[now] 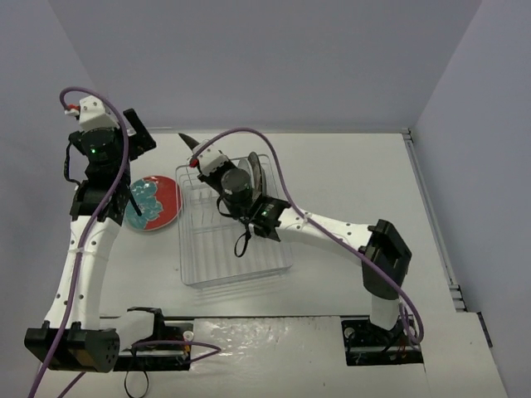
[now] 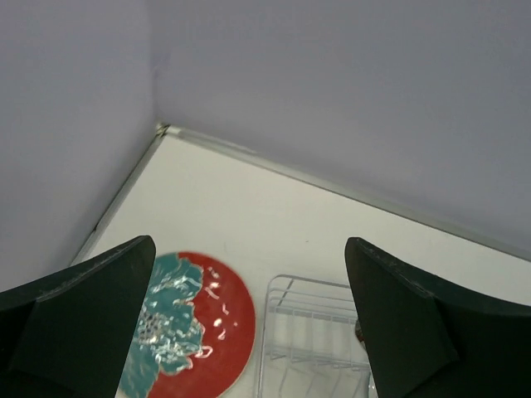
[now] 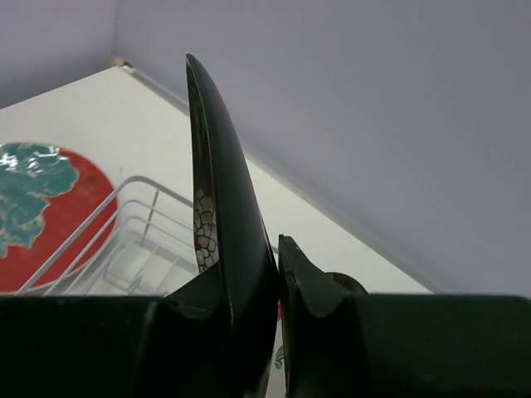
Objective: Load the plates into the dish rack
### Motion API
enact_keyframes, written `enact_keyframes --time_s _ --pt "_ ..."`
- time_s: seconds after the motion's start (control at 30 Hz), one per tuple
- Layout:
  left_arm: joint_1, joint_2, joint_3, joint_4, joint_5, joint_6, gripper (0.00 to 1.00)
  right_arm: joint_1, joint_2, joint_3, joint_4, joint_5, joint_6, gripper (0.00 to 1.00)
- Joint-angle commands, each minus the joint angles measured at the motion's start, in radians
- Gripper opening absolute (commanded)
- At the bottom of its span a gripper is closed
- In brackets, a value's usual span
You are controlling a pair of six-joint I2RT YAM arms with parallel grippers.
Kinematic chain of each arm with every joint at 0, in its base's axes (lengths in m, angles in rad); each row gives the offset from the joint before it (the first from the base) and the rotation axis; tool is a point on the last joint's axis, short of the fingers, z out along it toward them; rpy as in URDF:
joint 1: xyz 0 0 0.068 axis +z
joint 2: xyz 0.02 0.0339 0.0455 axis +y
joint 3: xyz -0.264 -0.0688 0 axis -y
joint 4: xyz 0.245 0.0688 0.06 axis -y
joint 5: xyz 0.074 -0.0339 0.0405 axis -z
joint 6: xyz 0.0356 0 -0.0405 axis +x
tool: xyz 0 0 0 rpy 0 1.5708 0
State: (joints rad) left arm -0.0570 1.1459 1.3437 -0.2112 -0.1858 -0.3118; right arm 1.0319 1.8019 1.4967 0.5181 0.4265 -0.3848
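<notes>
My right gripper [image 1: 202, 154] [image 3: 278, 249] is shut on the black square plate with white flowers [image 1: 187, 140] [image 3: 222, 191]. It holds the plate on edge over the back left of the wire dish rack [image 1: 235, 249] [image 3: 124, 228]. The red plate with teal flowers [image 1: 154, 203] [image 2: 203, 332] [image 3: 50, 207] lies flat on the table left of the rack. A dark-rimmed plate [image 1: 258, 172] [image 3: 353, 283] stands on edge in the rack's back right. The watermelon plate is hidden behind the right arm. My left gripper [image 1: 139, 137] [image 2: 249, 249] is open and empty, raised above the red plate.
The rack [image 2: 311, 332] takes up the table's middle. Grey walls close the back and both sides, and the back left table corner [image 2: 159, 128] is near the left arm. Purple cables loop over both arms.
</notes>
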Motion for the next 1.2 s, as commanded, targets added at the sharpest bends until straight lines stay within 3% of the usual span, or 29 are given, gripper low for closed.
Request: enact_keyframes --time_s 0.0,0.23,0.6,1.17 --pt "0.002 -0.052 -0.042 -0.132 -0.33 -0.191 0.97 0.05 0.068 0.064 0.477 0.38 -0.196 0.0" --pt "0.003 -0.088 -0.11 -0.185 -0.385 -0.231 0.97 0.054 0.151 0.097 0.592 0.501 -0.265 0.0" --pt "0.005 -0.056 -0.158 -0.231 -0.432 -0.244 0.97 0.054 0.211 0.121 0.675 0.543 -0.279 0.0" --pt "0.048 -0.017 -0.179 -0.248 -0.408 -0.274 0.97 0.047 0.223 0.096 0.58 0.52 -0.101 0.0"
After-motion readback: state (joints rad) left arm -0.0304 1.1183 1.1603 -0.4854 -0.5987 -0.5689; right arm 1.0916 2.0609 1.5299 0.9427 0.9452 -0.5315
